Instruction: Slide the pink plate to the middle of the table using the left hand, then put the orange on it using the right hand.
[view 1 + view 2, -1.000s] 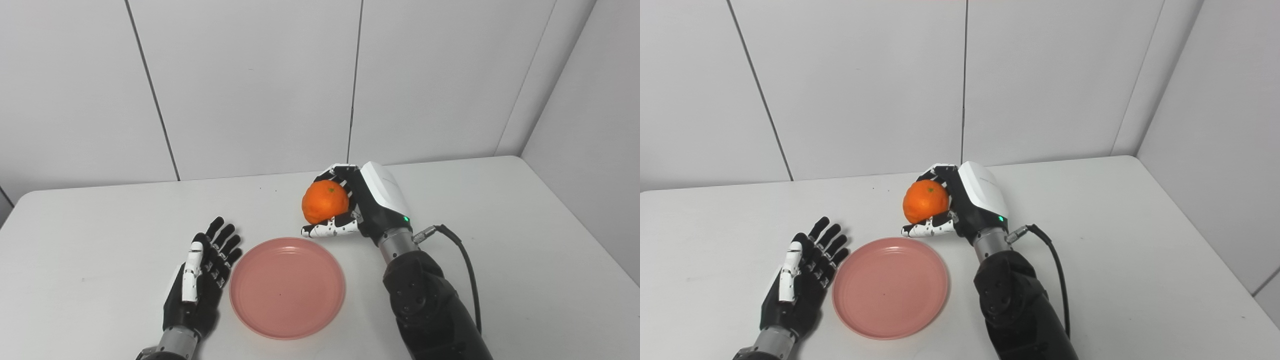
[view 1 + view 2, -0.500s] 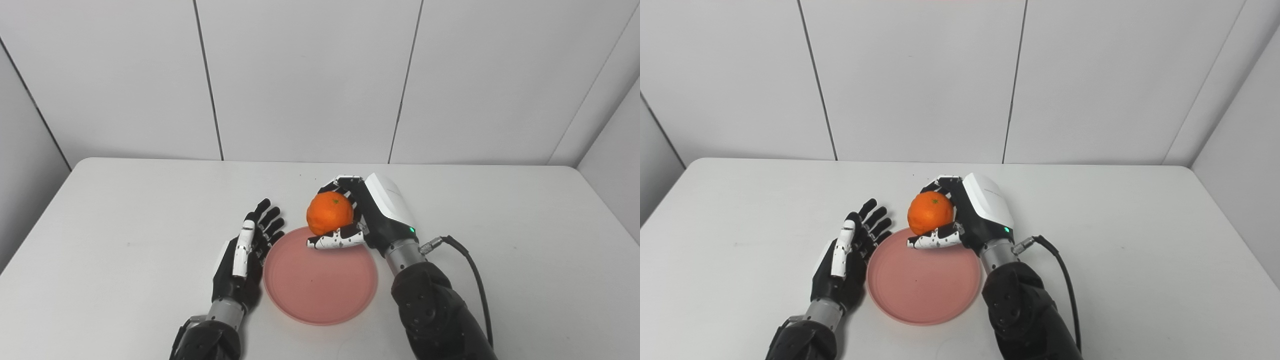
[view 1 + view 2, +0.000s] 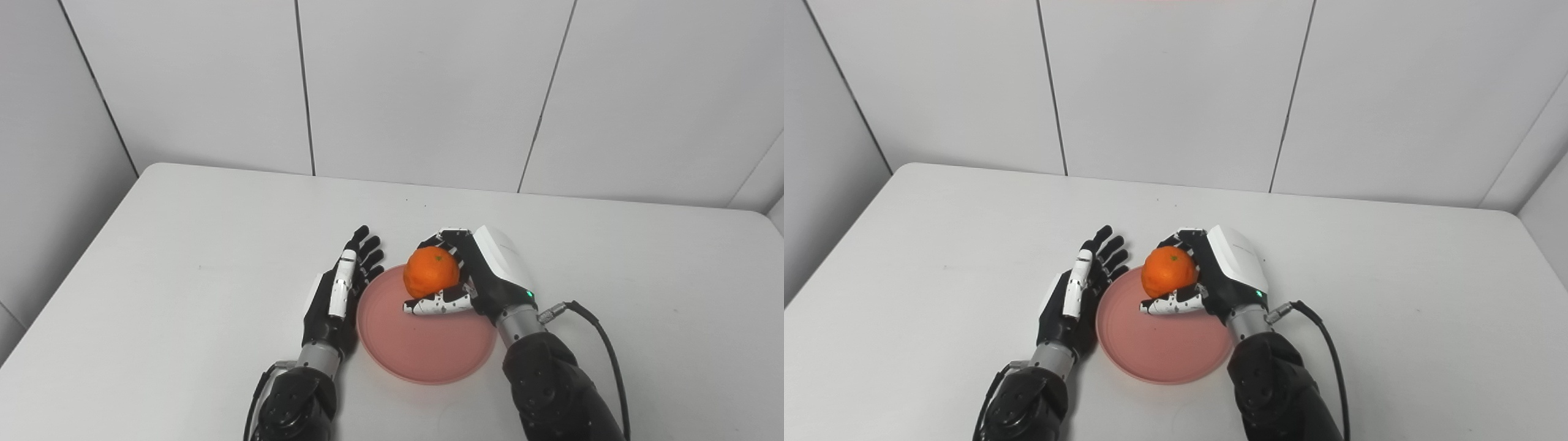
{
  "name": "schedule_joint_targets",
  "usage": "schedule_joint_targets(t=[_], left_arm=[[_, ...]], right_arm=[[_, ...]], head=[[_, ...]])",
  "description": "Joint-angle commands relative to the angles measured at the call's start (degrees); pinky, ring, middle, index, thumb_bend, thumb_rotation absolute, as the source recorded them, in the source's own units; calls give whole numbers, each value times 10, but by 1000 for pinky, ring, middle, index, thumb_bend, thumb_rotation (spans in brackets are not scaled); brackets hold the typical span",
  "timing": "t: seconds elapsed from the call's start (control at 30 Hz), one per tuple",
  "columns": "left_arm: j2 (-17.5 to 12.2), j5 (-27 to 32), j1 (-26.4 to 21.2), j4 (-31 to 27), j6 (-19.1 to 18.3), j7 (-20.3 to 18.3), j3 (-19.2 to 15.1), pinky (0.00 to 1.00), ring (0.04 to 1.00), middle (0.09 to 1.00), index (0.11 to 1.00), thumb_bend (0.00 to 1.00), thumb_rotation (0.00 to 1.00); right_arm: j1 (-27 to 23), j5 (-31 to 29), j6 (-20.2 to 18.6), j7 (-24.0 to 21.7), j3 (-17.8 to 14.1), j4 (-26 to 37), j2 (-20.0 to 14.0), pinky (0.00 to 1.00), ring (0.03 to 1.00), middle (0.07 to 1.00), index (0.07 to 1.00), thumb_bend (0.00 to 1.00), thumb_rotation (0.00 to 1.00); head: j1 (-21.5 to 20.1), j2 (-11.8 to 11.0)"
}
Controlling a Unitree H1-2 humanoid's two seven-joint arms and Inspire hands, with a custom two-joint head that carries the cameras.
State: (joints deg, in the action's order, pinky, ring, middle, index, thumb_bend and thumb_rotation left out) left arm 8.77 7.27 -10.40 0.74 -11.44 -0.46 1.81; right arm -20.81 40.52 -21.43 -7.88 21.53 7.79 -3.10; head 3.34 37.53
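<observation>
The pink plate lies flat on the white table, near the front middle. My right hand is shut on the orange and holds it over the plate's far part, thumb on the near side of the fruit. Whether the orange touches the plate I cannot tell. My left hand rests open and on its edge on the table, fingers straight, right beside the plate's left rim. In the right eye view the orange sits in the right hand the same way, with the left hand against the plate's left side.
The white table stretches to a panelled wall behind and a side wall on the left. A black cable loops off the right wrist over the table's right part.
The camera has swung left, shifting the whole picture right. The right hand has carried the orange from beyond the plate's far rim to over the plate. The left hand stays beside the plate.
</observation>
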Motion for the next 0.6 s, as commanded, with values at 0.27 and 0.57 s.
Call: schedule_joint_targets(t=[0.27,0.57], left_arm=[[10,-11,12,21,9,19,-1,933,937,938,919,386,1000],[15,-13,15,22,15,20,-2,923,932,935,916,392,1000]], right_arm=[[10,3,40,41,7,-22,1,265,352,457,487,518,131],[17,-4,56,52,8,-50,-1,239,326,437,487,517,130]], head=[[6,3],[4,-2]])
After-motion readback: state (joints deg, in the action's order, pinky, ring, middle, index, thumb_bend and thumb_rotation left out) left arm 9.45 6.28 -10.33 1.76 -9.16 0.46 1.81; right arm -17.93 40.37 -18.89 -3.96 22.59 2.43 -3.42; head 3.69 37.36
